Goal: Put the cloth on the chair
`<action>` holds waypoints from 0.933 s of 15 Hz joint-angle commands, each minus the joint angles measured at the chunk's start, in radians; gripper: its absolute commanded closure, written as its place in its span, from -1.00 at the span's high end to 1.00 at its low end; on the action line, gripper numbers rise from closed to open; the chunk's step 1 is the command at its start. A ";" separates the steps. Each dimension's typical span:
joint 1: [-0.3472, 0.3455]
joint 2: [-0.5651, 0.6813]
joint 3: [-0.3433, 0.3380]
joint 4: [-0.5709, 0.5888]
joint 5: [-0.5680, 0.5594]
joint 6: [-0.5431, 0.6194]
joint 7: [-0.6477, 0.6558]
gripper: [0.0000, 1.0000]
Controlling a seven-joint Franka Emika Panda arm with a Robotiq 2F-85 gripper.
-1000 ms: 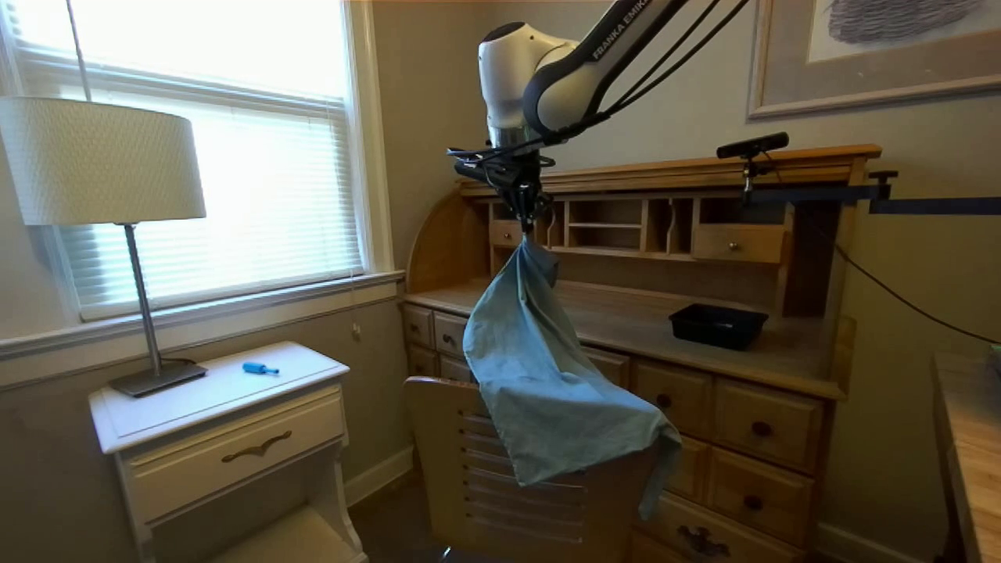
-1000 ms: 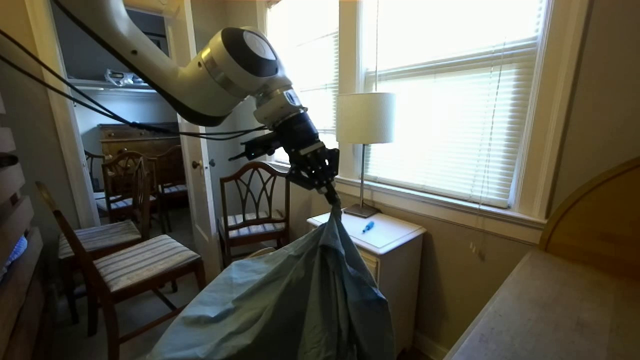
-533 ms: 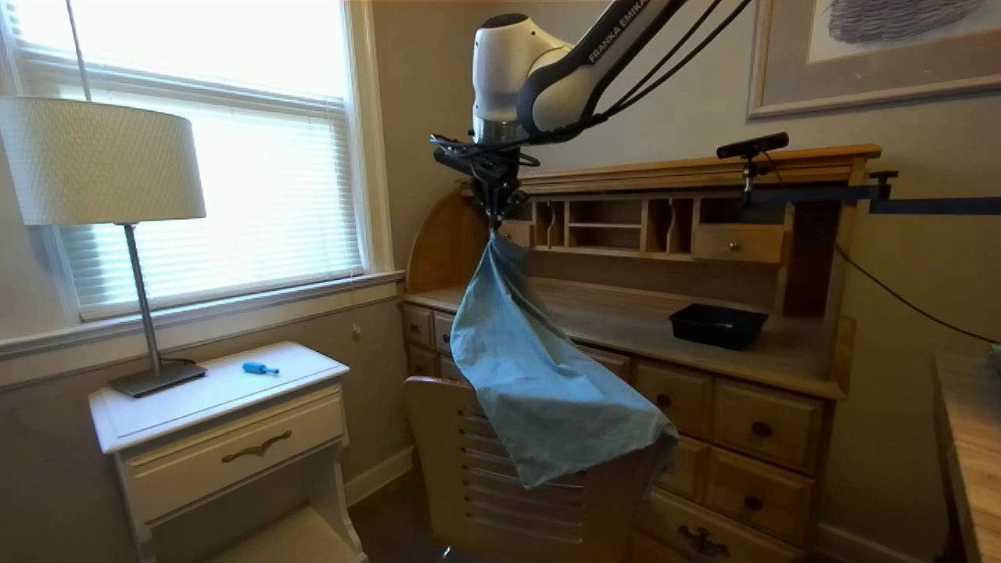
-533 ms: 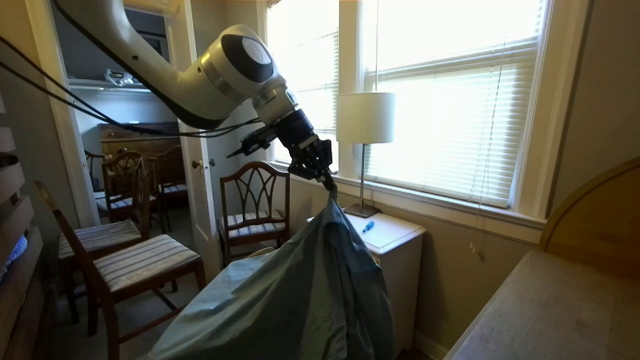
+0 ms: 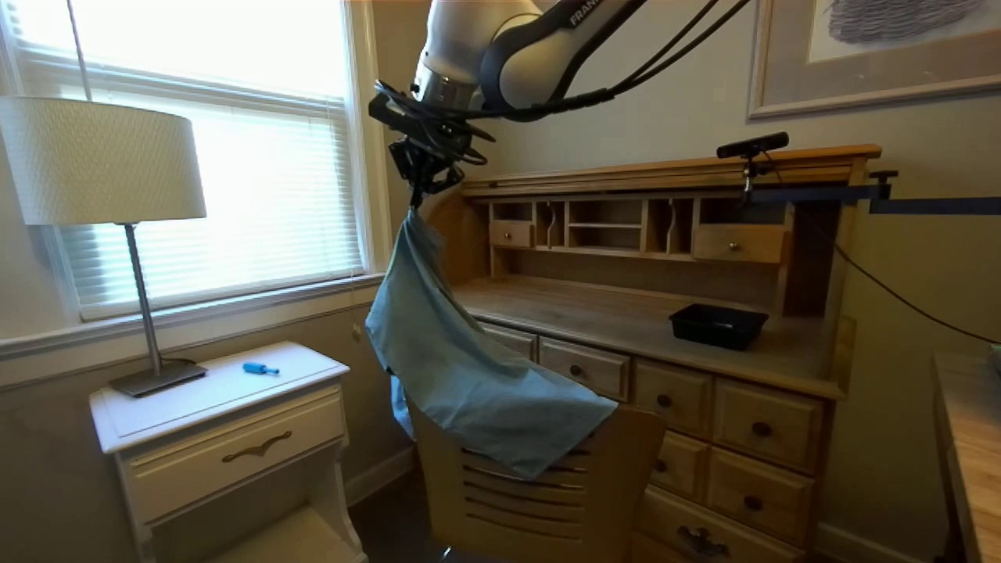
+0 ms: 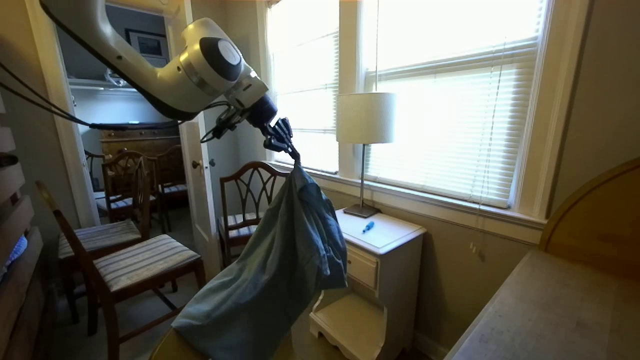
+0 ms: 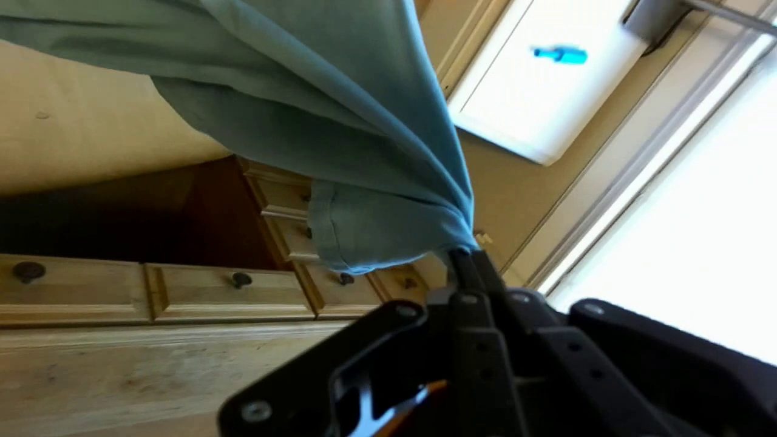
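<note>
In an exterior view, a desk (image 5: pixel 563 303) stands behind the gripper (image 5: pixel 415 202), a nightstand (image 5: pixel 235 391) and lamp (image 5: pixel 105 160) off to one side; the cloth (image 5: pixel 469 367) hangs from it, slanting over the chair (image 5: pixel 606 496) below. In an exterior view, a dining chair (image 6: pixel 237 221) stands behind and lower. In the wrist view, the fingers (image 7: pixel 465 273) pinch the cloth's gathered end.

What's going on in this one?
The robot's gripper is shut on the gathered top of a light blue cloth, holding that end up. The cloth's lower part drapes over the back of the tan wooden chair, so it is partly on but not yet released. A wooden desk and white nightstand stand nearby.
</note>
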 commanded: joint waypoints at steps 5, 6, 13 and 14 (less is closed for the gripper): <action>-0.021 -0.008 0.054 -0.054 0.142 0.109 -0.121 -1.00; -0.041 0.001 0.079 -0.070 0.200 0.183 -0.163 -1.00; 0.000 0.029 0.049 -0.114 0.456 0.244 -0.269 -0.98; 0.008 0.031 0.031 -0.118 0.451 0.244 -0.244 -0.98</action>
